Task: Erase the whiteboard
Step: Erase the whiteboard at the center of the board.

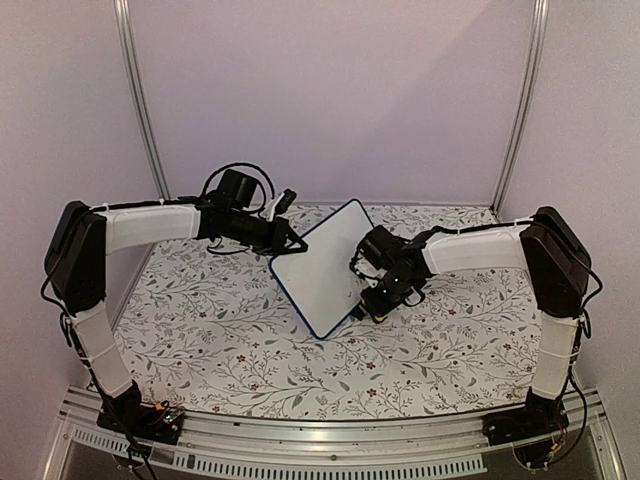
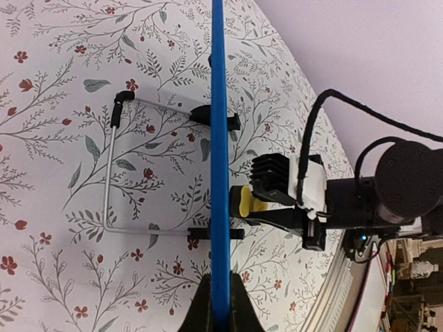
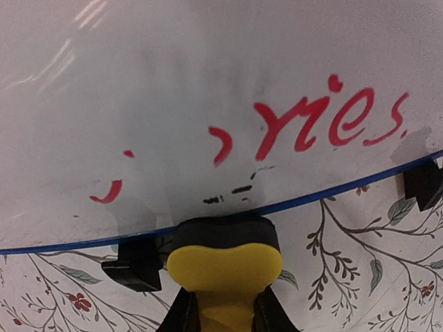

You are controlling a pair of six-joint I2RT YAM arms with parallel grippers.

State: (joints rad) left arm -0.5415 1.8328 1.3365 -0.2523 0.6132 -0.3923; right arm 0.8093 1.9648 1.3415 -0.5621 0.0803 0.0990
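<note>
The whiteboard stands propped in the middle of the table, between your two arms. It leans back on its wire stand with the written face turned toward the right arm. Your left gripper is pinched tight on the board's upper edge; in the left wrist view that blue edge runs straight away from the jaws. Your right gripper is closed on the yellow eraser. The eraser's dark pad sits at the board's lower edge, between its two black feet, and seems to touch the face there. The next stroke turns on where the remaining writing lies, which is above the eraser and mostly to one side. In the right wrist view the red letters sit up and to the right of the pad, a few red scraps lie up and to the left, and small dark marks are just above it. The writing runs along the board's long axis, parallel to the lower edge, so I judge you should raise the pad onto the face and sweep sideways along that axis. The right arm is the one placed to do it. Keep the left pinch firm, since a sideways push could swing the board on its feet.
</note>
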